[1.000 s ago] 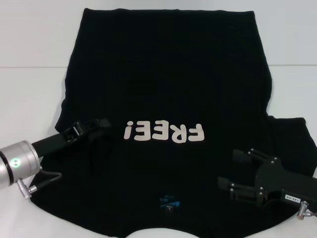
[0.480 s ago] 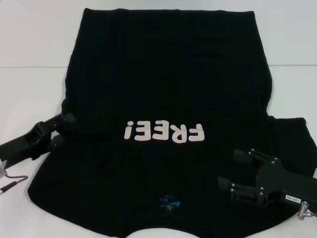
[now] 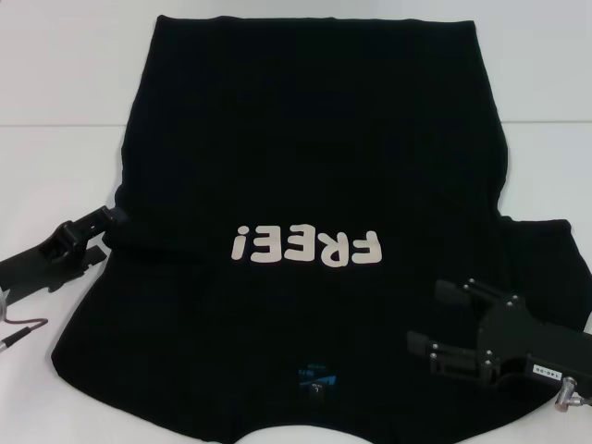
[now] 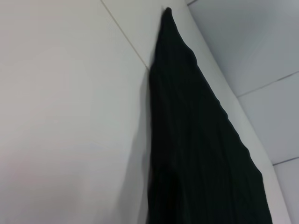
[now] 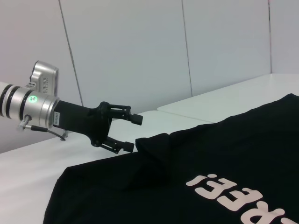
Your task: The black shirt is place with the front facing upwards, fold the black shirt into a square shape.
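The black shirt (image 3: 314, 139) lies flat on the white table (image 3: 55, 176), front up, with the off-white "FREE!" lettering (image 3: 305, 248) across its middle and a small blue neck label (image 3: 316, 379) near the front edge. Its right sleeve (image 3: 546, 250) is spread out; no left sleeve sticks out. My left gripper (image 3: 104, 233) is open at the shirt's left edge, and in the right wrist view it (image 5: 132, 133) stands just beside the cloth (image 5: 187, 186) with nothing between its fingers. My right gripper (image 3: 430, 316) is open over the shirt's near right part. The left wrist view holds black cloth (image 4: 196, 140) on the table and panels beyond it.
A thin seam (image 3: 55, 125) crosses the white table behind the left arm. Bare table (image 3: 546, 111) lies to the right of the shirt and along the far edge. Pale wall panels (image 5: 140, 46) stand beyond the table in the right wrist view.
My left gripper has pulled back leftward from over the shirt near the lettering to the shirt's left edge. The right arm and the shirt have not moved.
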### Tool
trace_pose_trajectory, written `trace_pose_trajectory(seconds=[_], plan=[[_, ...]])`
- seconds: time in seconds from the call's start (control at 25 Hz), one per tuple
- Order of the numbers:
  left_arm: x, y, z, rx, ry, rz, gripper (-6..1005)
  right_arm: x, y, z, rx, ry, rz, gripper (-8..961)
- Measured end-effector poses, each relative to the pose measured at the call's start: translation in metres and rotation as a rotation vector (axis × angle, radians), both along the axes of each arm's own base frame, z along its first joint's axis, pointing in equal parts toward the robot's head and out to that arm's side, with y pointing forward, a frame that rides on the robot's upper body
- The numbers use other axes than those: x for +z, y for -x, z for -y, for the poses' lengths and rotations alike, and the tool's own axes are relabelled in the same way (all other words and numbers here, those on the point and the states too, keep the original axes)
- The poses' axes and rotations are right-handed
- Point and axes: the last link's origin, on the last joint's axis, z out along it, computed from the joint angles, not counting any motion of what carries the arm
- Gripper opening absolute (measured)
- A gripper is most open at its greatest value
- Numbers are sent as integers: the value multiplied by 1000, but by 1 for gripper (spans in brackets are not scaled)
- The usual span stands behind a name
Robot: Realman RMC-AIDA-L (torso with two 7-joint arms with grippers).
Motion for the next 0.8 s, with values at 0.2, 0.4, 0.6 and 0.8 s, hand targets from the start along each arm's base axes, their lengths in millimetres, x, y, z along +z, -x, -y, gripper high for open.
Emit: trace_pose_trajectory(seconds=[0.2, 0.4, 0.6, 0.8], plan=[[-1, -5, -7, -12, -2, -10, 889, 0, 0, 0, 1, 1, 0, 925], [-7, -11, -13, -22, 7, -7, 888, 0, 0, 1, 1, 3, 0, 924], [-17, -32, -27, -76, 24, 21, 888, 0, 0, 1, 1, 2, -1, 924], [-19, -64, -35, -228, -25, 94, 885, 0, 0, 1, 1, 4, -1, 924]])
